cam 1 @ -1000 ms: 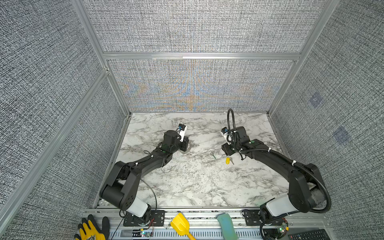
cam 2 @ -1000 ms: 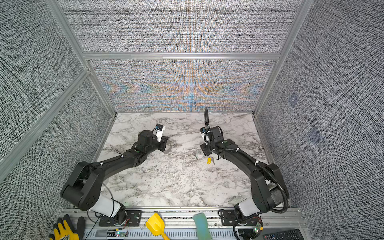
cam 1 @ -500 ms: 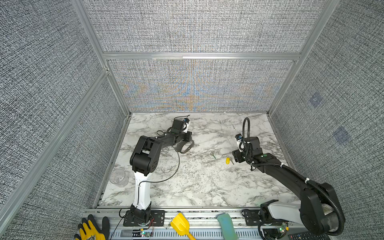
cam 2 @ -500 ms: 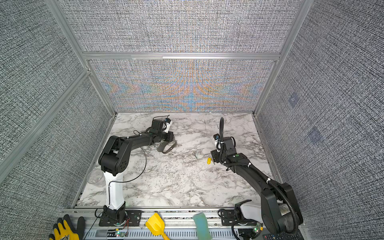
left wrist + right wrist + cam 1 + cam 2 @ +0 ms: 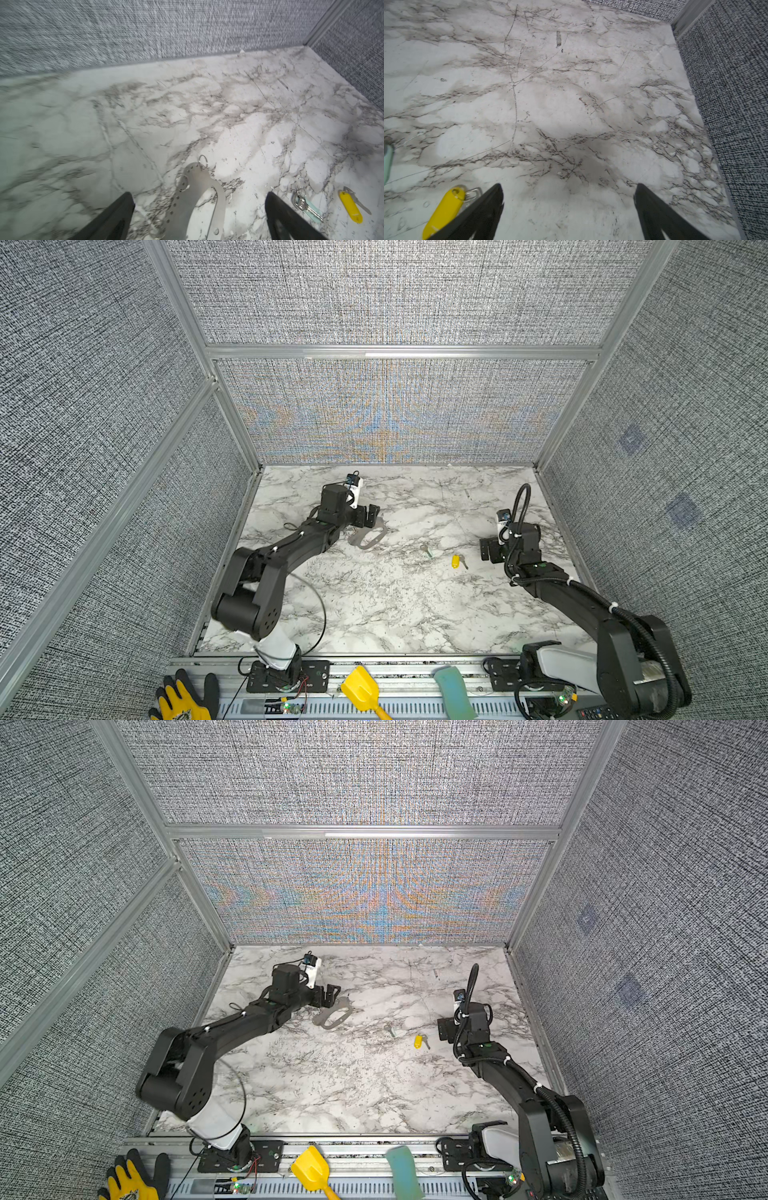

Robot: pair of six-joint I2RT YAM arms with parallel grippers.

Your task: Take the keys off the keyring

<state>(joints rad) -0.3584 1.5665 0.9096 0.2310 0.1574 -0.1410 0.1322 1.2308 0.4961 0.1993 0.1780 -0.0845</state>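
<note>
**Keys off the plate, both claws empty: mind the retreat**

I see both keys lying free on the marble (image 5: 374, 605), well apart from the keyring (image 5: 368, 536), on its side toward the right arm. The teal-tagged key (image 5: 426, 550) is nearer the keyring and the yellow-tagged key (image 5: 456, 561) lies beyond it. The left gripper (image 5: 198, 194) is spread wide with nothing in it. Its fingers (image 5: 116, 216) straddle the keyring, which lies flat with three small split rings (image 5: 182, 182) in its edge holes. The right gripper (image 5: 569, 187), farthest from the keyring, is equally wide and empty, with one finger just beside the yellow-tagged key. I judge the removal done. My worry is a low pull-back: a left fingertip could drag the keyring, or the right finger could flick the yellow-tagged key away.
</note>
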